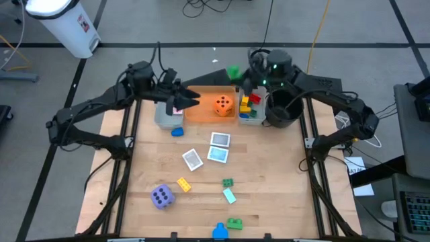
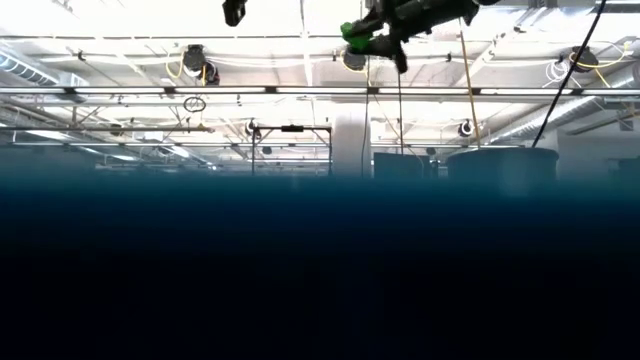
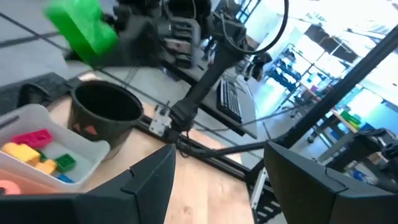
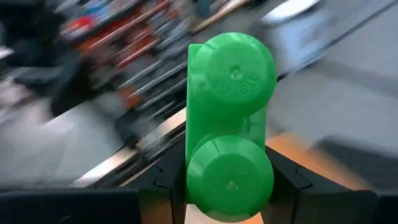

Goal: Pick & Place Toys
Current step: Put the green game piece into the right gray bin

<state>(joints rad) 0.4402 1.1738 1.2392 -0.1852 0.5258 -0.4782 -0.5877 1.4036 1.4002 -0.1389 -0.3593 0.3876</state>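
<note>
Your right gripper [image 1: 234, 72] is closed on a green brick [image 1: 233, 71], held high above the far edge of the desk [image 1: 269, 168], just beside the orange bin [image 1: 205, 107] and the clear bin [image 1: 250, 114] of bricks. In the right wrist view the green brick [image 4: 230, 149] sits clamped across its flat sides, studs facing the camera. Judge it light, rigid and slick plastic: grip flat faces, not studs. Your left gripper [image 1: 190, 99] hangs over the grey bin [image 1: 166, 115], fingers [image 3: 149, 180] spread apart and empty. Still on the desk: the purple die [image 1: 162, 195], which is soft foam, so squeeze opposite faces gently; and thin cards [image 1: 220, 140], which likely need an edge pinch.
</note>
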